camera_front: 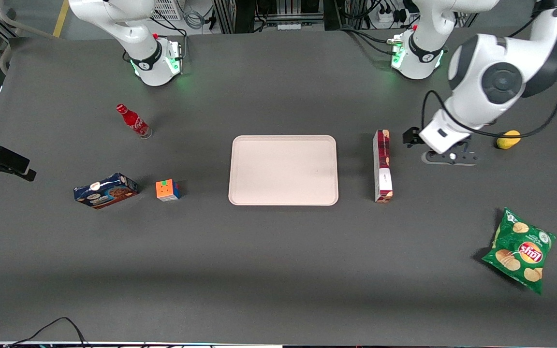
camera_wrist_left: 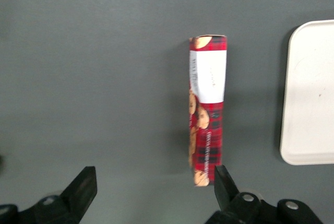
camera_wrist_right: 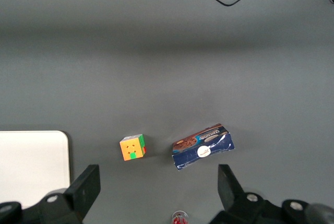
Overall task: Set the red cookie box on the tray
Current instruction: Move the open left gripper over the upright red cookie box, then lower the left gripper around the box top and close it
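The red cookie box [camera_front: 383, 166] is a long, narrow carton in dark-red plaid with a white label panel toward one end and cookie pictures at both ends; it lies flat on the grey table [camera_front: 278, 270], its length running from the robots' edge toward the front camera's edge, just beside the tray [camera_front: 283, 170] on the working arm's side and not touching it. The tray, pale pinkish-beige with rounded corners and a low rim, sits around the middle of the table with nothing in it. The gripper [camera_front: 448, 157] hangs over bare table near the box, toward the working arm's end; in the wrist view its two dark fingers [camera_wrist_left: 223, 185] are spread wide and hold nothing, with the box's end showing close by one of them. Nothing stands between box and tray. A yellow lemon-like object [camera_front: 508, 139] lies near the gripper, closer to the working arm's end, and a green chip bag [camera_front: 519, 250] lies toward the front corner at that end. Toward the parked arm's end are a colourful puzzle cube [camera_front: 168, 190], a blue cookie box [camera_front: 106, 190] beside it, and a red bottle [camera_front: 134, 121] nearer the robots' edge.
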`<control>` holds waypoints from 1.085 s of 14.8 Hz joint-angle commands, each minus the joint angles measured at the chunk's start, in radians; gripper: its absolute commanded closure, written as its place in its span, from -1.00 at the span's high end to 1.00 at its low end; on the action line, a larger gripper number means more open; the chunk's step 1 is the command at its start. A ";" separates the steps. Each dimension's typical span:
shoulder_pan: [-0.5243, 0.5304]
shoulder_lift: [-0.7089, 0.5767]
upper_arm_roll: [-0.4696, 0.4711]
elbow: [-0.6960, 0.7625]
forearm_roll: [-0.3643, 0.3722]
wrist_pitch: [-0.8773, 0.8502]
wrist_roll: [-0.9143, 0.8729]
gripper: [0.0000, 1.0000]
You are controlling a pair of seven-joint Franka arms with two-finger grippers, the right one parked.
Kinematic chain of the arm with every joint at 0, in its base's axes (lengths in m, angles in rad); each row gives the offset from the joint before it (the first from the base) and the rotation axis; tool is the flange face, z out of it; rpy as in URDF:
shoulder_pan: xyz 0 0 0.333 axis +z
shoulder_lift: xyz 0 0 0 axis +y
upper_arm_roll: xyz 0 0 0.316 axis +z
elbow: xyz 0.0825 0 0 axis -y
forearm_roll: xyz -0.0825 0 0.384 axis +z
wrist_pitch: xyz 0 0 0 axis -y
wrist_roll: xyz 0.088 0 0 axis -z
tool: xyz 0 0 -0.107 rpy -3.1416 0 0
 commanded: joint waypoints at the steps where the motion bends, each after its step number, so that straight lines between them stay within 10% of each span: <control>1: -0.007 -0.026 -0.046 -0.147 -0.004 0.195 -0.083 1.00; 16: -0.007 0.224 -0.121 -0.316 -0.063 0.712 -0.175 0.89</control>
